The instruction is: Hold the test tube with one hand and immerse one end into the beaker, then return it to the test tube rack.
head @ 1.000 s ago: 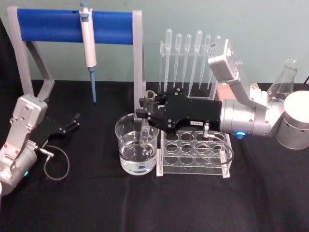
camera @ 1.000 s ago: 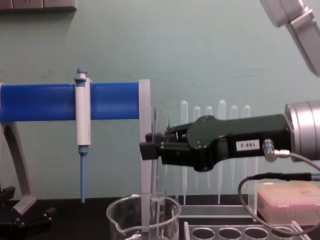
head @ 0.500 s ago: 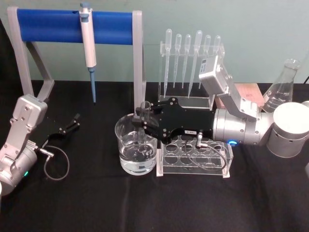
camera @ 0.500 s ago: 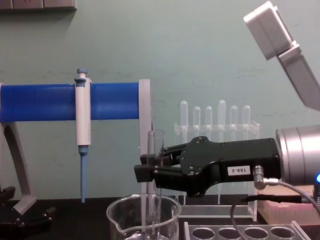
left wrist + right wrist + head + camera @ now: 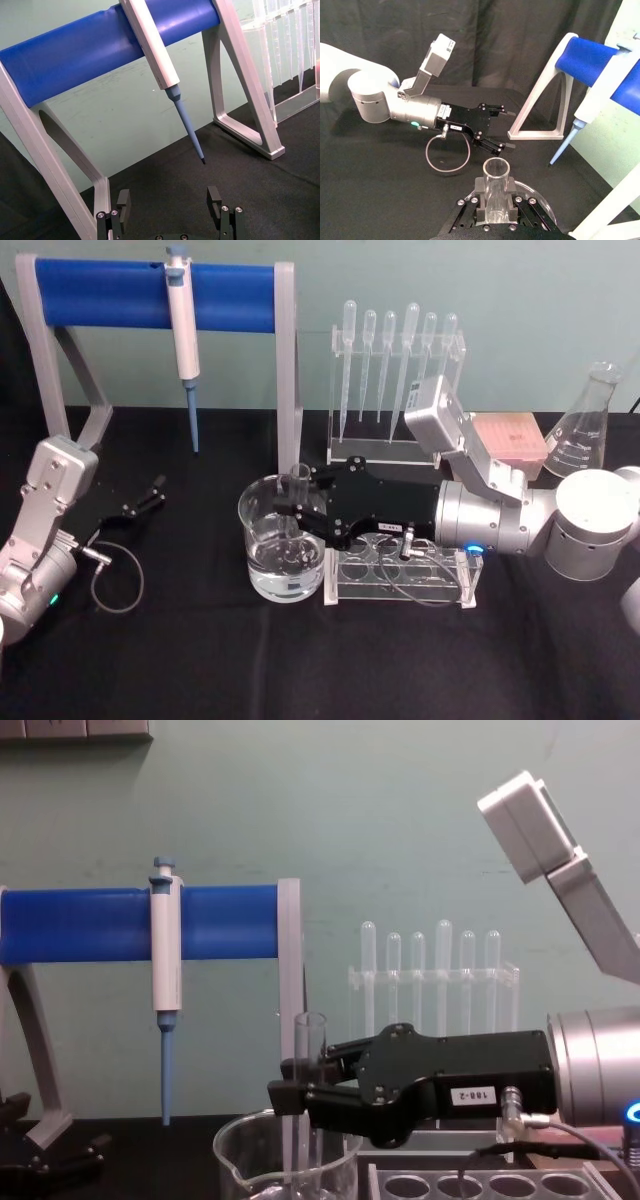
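Glass test tube [image 5: 298, 478] was held upright over the middle of the black-clothed desk [image 5: 200, 670], with its open rim uppermost and its lower part reaching down inside the beaker [image 5: 256, 540], below the spouted rim. The beaker held a clear liquid; whether the tube's rounded end touched the bottom could not be told. The right gripper [image 5: 293, 508] reached in level from the desk's right side, passing over the test tube rack [image 5: 400, 568], and its two black jaws were closed on the tube just under the rim, as the right wrist view confirmed [image 5: 496, 182]. The rack stood just beside the beaker, on the side nearer the right edge. In the chest view the tube [image 5: 310, 1038] rose clear of the gripper [image 5: 290, 1085] and descended behind the beaker wall [image 5: 240, 1160]. The left gripper [image 5: 150, 495] rested near the desk's left edge, its fingers [image 5: 123, 200] spread apart and holding nothing. Along the far edge stood a blue bar stand [image 5: 100, 290] carrying a pipettor [image 5: 182, 325], a holder of pipettes [image 5: 395, 340], a pink box [image 5: 508, 440], and a conical flask [image 5: 585, 425] towards the far right corner.
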Tool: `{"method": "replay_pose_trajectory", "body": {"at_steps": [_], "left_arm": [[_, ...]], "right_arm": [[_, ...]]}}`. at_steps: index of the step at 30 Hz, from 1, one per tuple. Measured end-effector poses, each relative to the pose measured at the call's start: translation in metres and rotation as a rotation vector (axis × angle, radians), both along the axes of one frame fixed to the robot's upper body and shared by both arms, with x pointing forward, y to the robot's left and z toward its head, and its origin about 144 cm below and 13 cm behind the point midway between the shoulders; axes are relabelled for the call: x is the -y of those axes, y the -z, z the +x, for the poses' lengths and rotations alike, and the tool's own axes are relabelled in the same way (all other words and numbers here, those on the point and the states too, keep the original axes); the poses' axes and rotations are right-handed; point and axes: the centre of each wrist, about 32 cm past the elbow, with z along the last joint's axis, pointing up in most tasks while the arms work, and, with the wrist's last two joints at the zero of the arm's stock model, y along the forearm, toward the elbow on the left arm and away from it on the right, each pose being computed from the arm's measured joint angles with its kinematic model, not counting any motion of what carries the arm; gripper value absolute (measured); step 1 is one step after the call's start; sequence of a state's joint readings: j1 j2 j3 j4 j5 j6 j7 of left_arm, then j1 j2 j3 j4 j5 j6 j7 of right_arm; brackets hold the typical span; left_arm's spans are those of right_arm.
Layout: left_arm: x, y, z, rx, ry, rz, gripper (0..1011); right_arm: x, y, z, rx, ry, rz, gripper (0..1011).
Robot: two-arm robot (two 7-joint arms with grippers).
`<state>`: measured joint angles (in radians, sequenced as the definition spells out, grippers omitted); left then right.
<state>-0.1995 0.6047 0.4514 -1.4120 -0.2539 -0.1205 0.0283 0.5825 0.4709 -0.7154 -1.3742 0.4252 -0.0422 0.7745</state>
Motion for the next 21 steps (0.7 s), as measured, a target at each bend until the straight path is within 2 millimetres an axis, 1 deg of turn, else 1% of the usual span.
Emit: {"method": "replay_pose_trajectory", "body": {"at_steps": [21], "left_arm": [[0.000,0.000,0.000,0.000,0.000,0.000,1000]], "right_arm": [[0.001,0.017,0.005,-0.022,0.027,0.005,238]]}}
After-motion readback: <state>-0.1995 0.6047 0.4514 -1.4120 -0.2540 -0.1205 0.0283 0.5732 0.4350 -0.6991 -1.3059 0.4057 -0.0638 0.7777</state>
